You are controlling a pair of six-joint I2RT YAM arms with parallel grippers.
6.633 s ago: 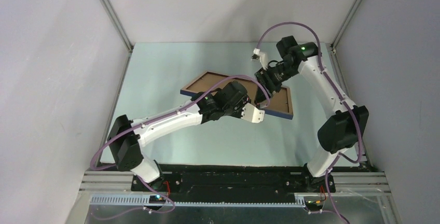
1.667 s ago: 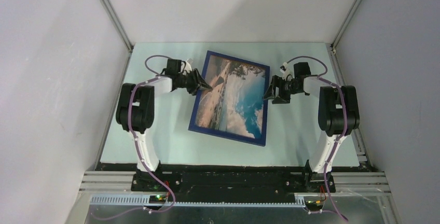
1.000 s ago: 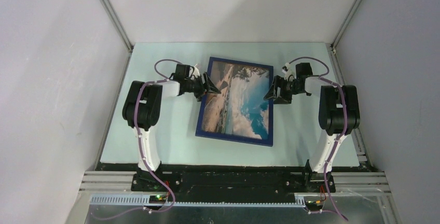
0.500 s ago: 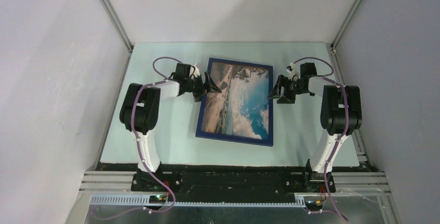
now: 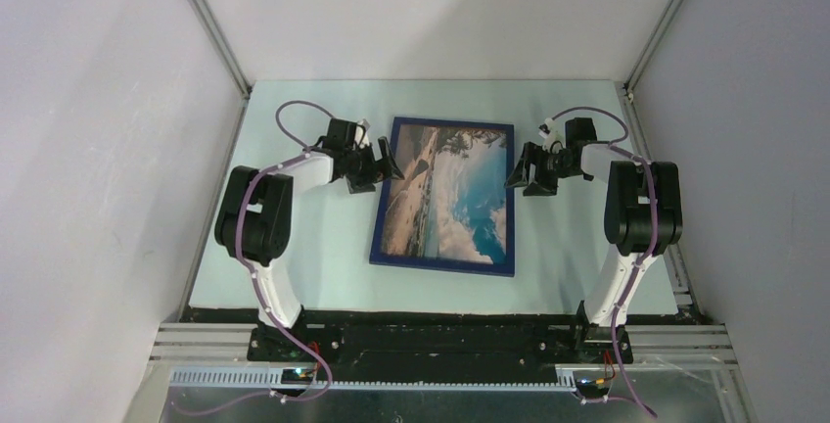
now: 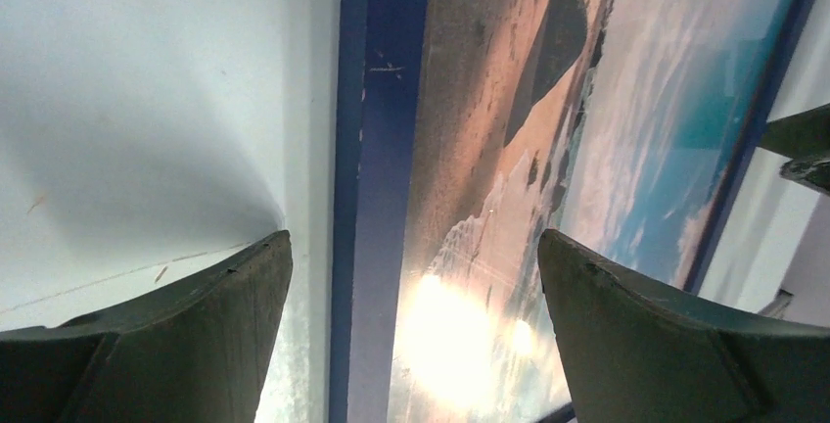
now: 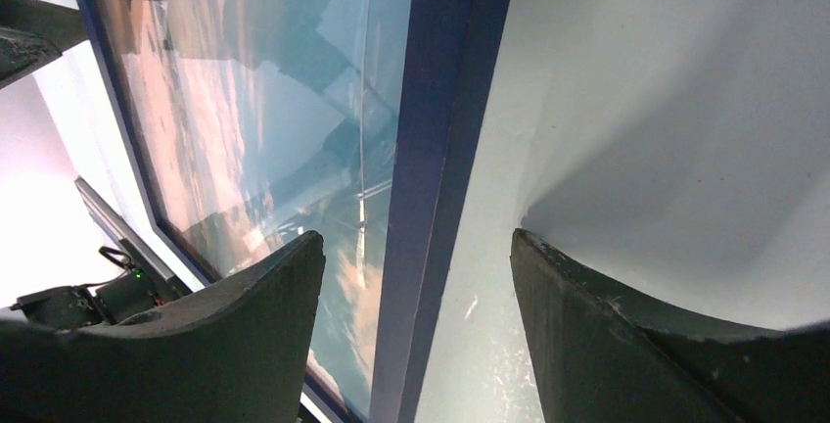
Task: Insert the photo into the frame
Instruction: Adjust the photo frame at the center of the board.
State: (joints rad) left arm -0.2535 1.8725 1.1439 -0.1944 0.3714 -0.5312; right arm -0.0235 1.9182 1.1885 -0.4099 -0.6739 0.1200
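- The frame [image 5: 440,265] lies flat on the pale tabletop [image 5: 313,247], dark blue front up, roughly midway between the two arms, with its long sides running away from the bases.
- The photo [image 5: 445,193] is inside the frame under the clear pane. It shows a beach scene of sand tones, blue sky and white cloud, and it fills the opening up to the blue border on every side.
- The left end effector [image 5: 385,163] sits at the frame's left long edge, towards the far end, and its jaws are spread wide with nothing between them.
- In the left wrist view its two dark fingers [image 6: 196,335] straddle the blue border. One is over bare tabletop and the other over the print, and a bright glare lies on the pane between them.
- The right end effector [image 5: 516,170] sits just beside the frame's right long edge, opposite the left one. Its jaws are parted and hold nothing.
- In the right wrist view its fingers [image 7: 626,345] also bracket the blue border, one over the pane and one over the tabletop, and the pane reflects the arm.
- Whether either set of fingertips touches the frame is hard to judge from these angles; they look to be slightly above it.
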